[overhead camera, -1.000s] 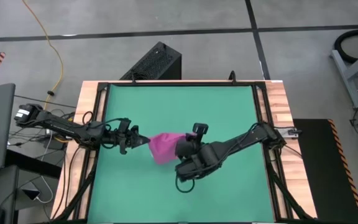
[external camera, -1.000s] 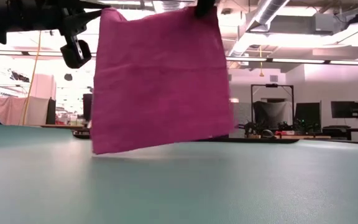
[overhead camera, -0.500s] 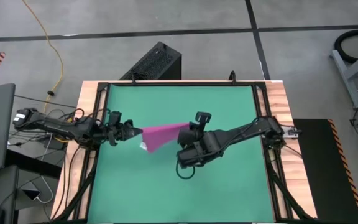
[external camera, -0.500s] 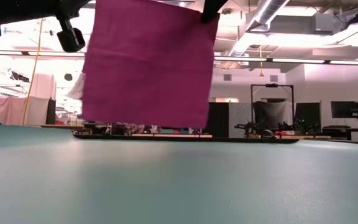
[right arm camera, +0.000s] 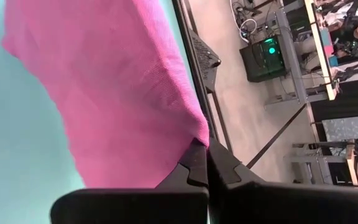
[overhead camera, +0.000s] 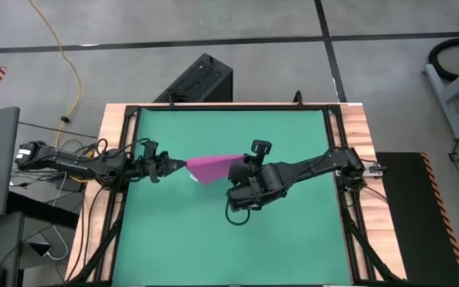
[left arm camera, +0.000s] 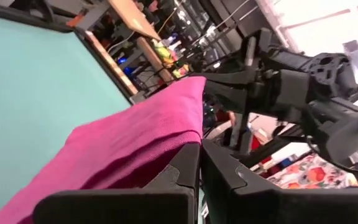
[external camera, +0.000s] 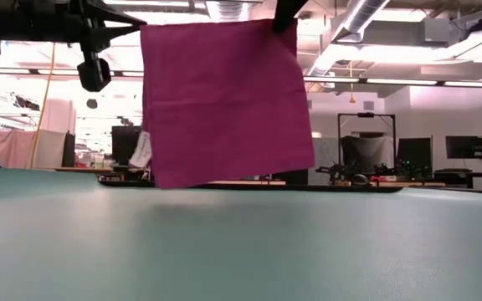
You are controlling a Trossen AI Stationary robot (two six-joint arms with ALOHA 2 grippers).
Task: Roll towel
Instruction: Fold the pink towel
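Observation:
The magenta towel (overhead camera: pixel 208 167) hangs spread between my two grippers, clear of the green table (overhead camera: pixel 229 239). In the low view it shows as a flat square sheet (external camera: pixel 224 100) with its lower edge above the table and a small white tag (external camera: pixel 142 150) at its left edge. My left gripper (overhead camera: pixel 178 165) is shut on one top corner, at the table's left middle. My right gripper (overhead camera: pixel 237 167) is shut on the other top corner, near the table's centre. My left gripper pinches the towel's top corner (left arm camera: pixel 194 134) between its two fingers, coming level from the table's left. The towel hangs below, lifted clear of the table. My right gripper pinches the other top corner (right arm camera: pixel 197 138) between its two fingertips, coming from the table's right. The top edge (external camera: pixel 216 25) runs straight between the two grippers.
The green table has wooden rails at its left (overhead camera: pixel 111 159) and right (overhead camera: pixel 349 143) sides. A black box (overhead camera: pixel 198 80) stands beyond the far edge. Bare green surface lies toward the near edge (overhead camera: pixel 229 263).
Both grippers have gone up and toward the table's far edge, carrying the towel. The left gripper has drawn toward the left edge, and the top edge has pulled straighter. The towel's lower edge has swung and hangs higher above the table than a second ago.

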